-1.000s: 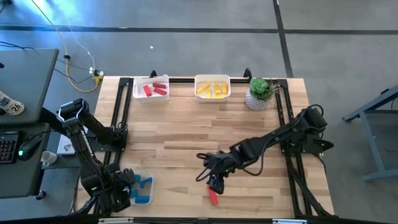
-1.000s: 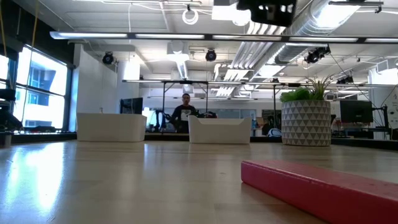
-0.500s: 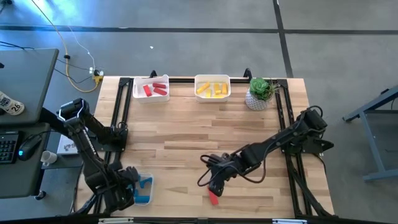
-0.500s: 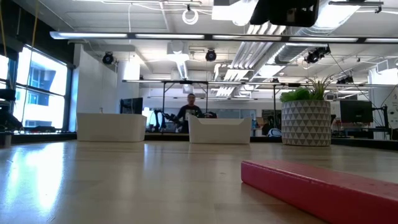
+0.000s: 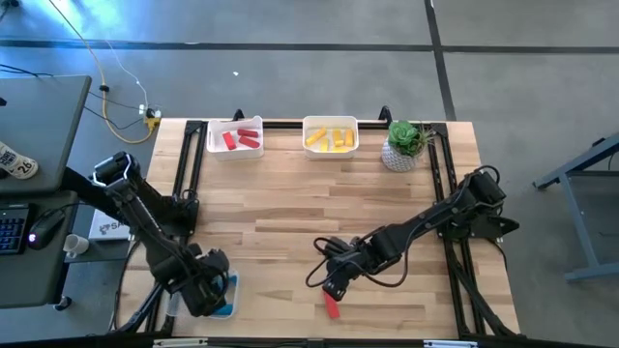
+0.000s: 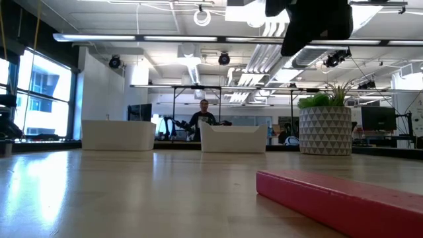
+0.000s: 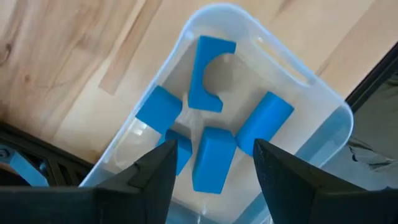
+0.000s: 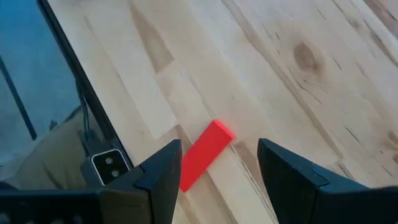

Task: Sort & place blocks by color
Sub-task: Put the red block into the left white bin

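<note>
Red is what is left for you: one red block (image 5: pixel 332 306) is lying on the worktop (image 5: pixel 290 222) near its front edge, and the right pincer (image 5: pixel 336 286), fingers apart, is lowering just above it. The left pincer (image 5: pixel 215 292), also apart and empty, has moved over the bin (image 7: pixel 323 124) of blue blocks (image 7: pixel 211 158), now partly hiding it from above.

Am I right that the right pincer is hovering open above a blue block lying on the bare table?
Not quite: the block is red, not blue, as the right wrist view shows. The rest holds: the right pincer hovers open above it on the bare table.
</note>
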